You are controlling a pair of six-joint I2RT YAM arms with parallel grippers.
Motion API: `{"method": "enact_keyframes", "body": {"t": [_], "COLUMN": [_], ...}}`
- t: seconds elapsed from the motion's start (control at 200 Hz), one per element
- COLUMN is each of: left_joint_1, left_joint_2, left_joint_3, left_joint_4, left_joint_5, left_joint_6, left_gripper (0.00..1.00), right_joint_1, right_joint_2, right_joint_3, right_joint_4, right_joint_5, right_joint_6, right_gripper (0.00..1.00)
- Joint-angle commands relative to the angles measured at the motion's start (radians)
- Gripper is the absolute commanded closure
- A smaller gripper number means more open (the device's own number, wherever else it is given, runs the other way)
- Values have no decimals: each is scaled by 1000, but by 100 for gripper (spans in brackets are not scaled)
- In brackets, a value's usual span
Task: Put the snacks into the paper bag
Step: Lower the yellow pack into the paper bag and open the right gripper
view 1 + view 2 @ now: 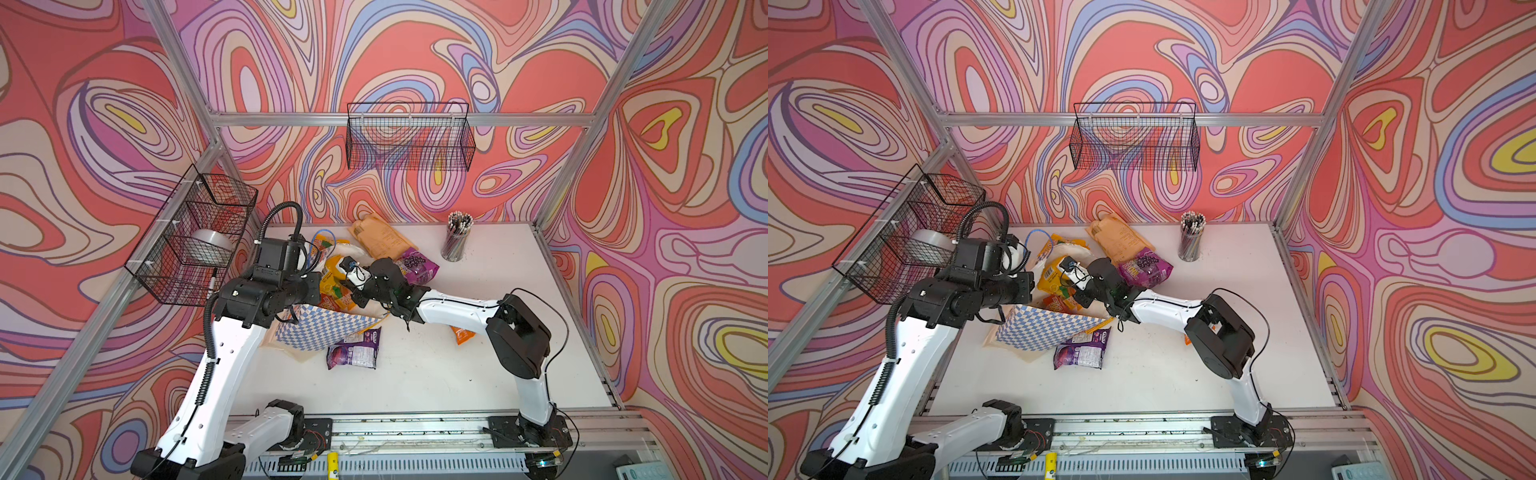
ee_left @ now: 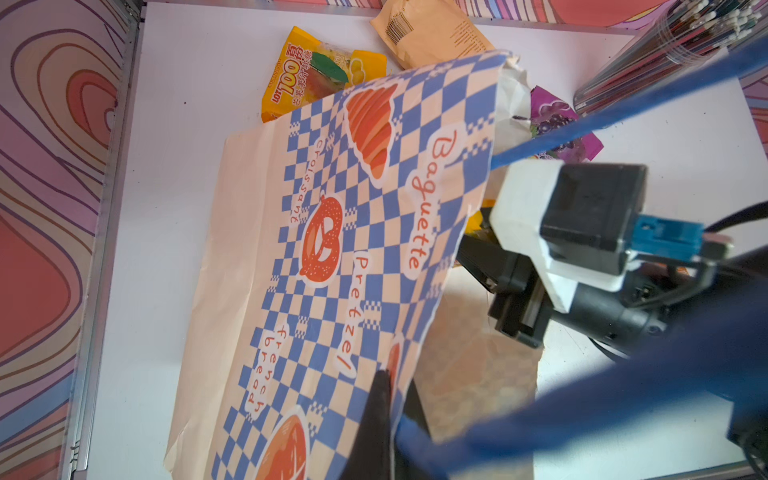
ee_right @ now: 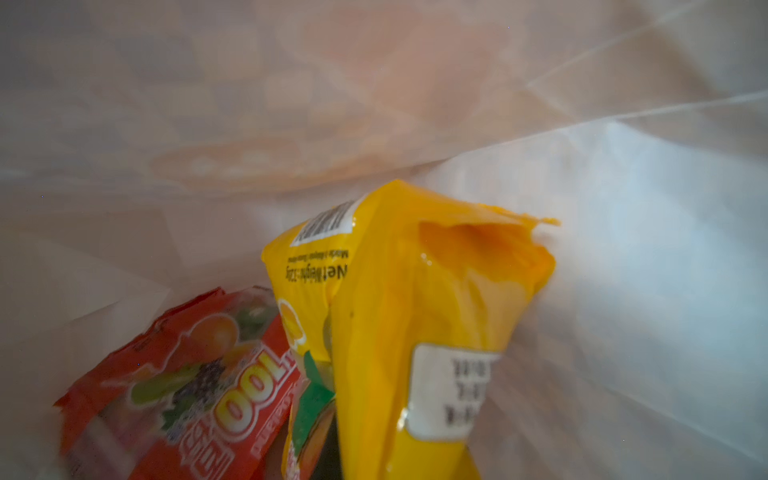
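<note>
- Your left gripper [image 2: 392, 399] is clenched on the rim of the paper bag [image 1: 328, 328], beside a blue cord handle
- The bag stands tilted at 9 o'clock from the middle of the worktop [image 1: 457, 382], mouth open
- Your right gripper [image 1: 351, 297] reaches into the mouth, pinched on a yellow packet [image 3: 415, 311]
- A red packet [image 3: 187, 374] lies inside, just beside the yellow one
- Outside, a purple packet [image 1: 353, 348] touches the bag at 5 o'clock, a second purple packet [image 1: 415, 266] lies at 2 o'clock, an orange packet [image 1: 461, 334] at 3 o'clock under your right arm, and another yellow one [image 2: 316, 75] at 12 o'clock
</note>
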Motion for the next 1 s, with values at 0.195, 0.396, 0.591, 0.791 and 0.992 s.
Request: {"method": "enact_keyframes", "body": {"t": [0.195, 0.396, 0.591, 0.791, 0.992], "left_joint_1": [3, 0, 0, 0, 0], "left_joint_2": [7, 19, 20, 24, 36], "left_joint_3": [28, 39, 23, 5, -1], "left_joint_4": [37, 40, 35, 36, 29], "left_joint_5": [33, 26, -35, -101, -171], "left_joint_6": [-12, -19, -41, -72, -96], "left_gripper": [100, 100, 100, 100, 100], "right_joint_1": [28, 52, 52, 54, 52], "right_joint_2": [135, 216, 170, 42, -44], "right_joint_3": [157, 257, 331, 334, 401], "right_joint_4": [124, -43, -204, -296, -461], "right_joint_5": [-79, -170, -191, -198, -164], "right_joint_6": [44, 74, 67, 76, 124], "right_gripper": [100, 67, 27, 1, 2]}}
